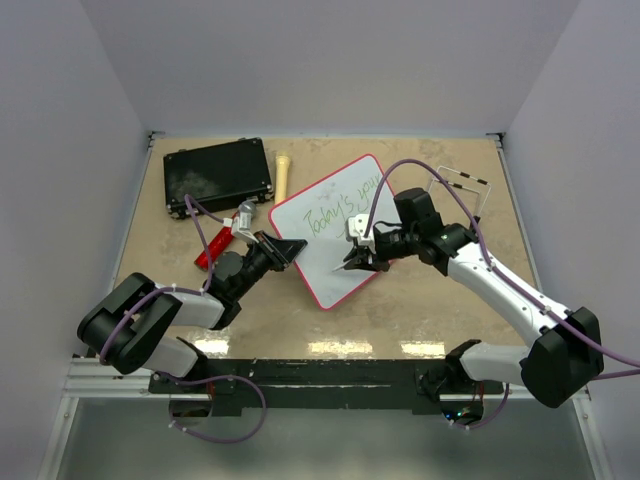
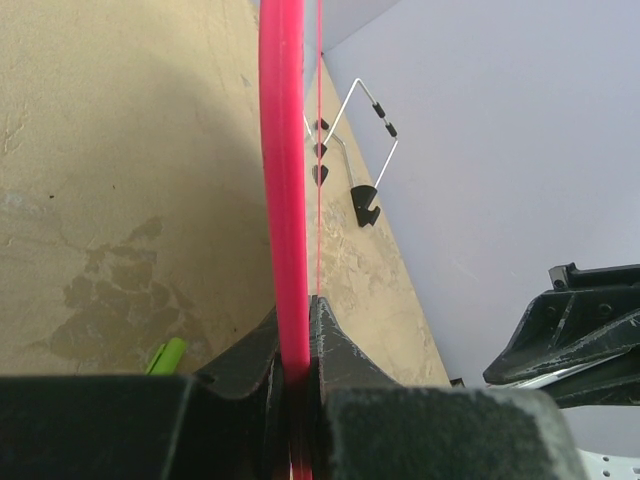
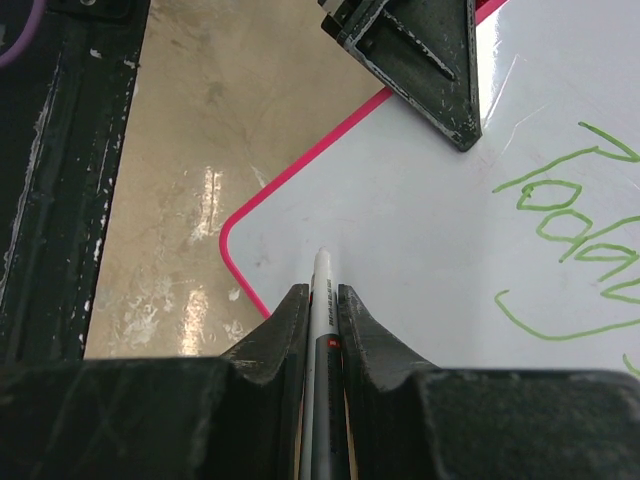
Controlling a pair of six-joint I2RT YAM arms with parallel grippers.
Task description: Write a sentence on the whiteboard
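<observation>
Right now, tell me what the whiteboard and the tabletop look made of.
The whiteboard: glossy white coated sheet, probably melamine or laminate, since it shows reflections; rim looks like pink plastic. The tabletop: tan, mottled, shiny, possibly polished stone or printed laminate.

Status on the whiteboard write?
Left jaws shut on whiteboard rim. Right jaws shut on marker, tip over it. Green sentence begun. No obstruction seen.

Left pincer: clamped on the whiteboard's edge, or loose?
Clamped. In the left wrist view the left pincer presses its fingers on both sides of the whiteboard at its pink rim, no gap showing.
</observation>
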